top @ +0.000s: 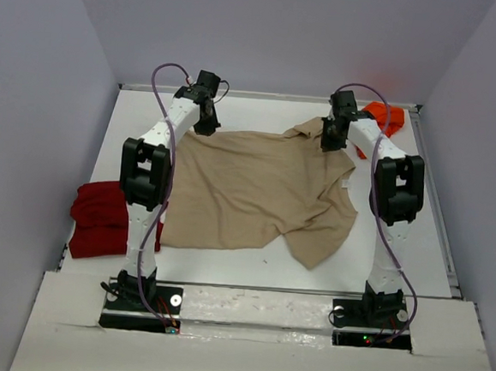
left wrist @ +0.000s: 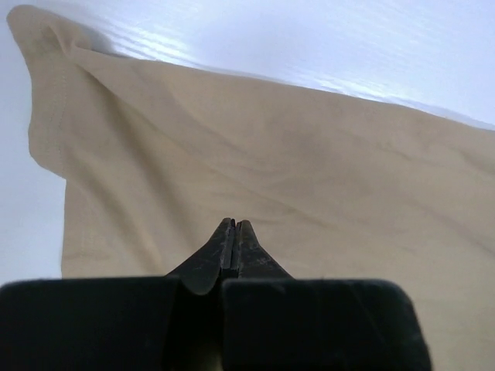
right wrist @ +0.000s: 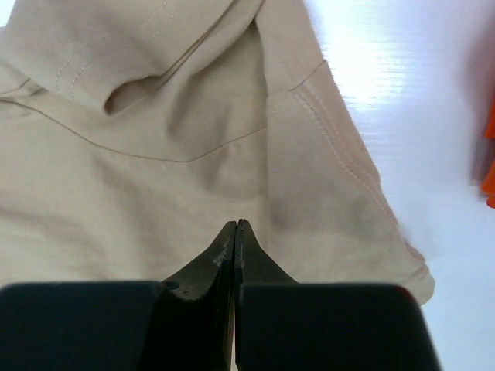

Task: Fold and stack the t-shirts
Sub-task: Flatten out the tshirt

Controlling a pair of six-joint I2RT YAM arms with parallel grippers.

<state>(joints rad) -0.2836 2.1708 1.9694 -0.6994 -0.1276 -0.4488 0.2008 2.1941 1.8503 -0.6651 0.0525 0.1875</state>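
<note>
Tan t-shirt (top: 256, 190) lies spread mid-frame on the tabletop (top: 224, 270), the clenched left pincer (left wrist: 234, 226) over its upper-left corner, the clenched right pincer (right wrist: 236, 224) by its collar; dark red t-shirt (top: 99, 217) lower left, orange t-shirt (top: 384, 117) upper right.

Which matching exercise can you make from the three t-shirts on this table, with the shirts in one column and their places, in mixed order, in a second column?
Shirts
1. tan t-shirt
2. dark red t-shirt
3. orange t-shirt

Places
A. far right corner of the table, behind the right arm
B. left edge of the table, beside the left arm
C. spread over the middle, between the two arms

Pairs: 1-C, 2-B, 3-A
</note>
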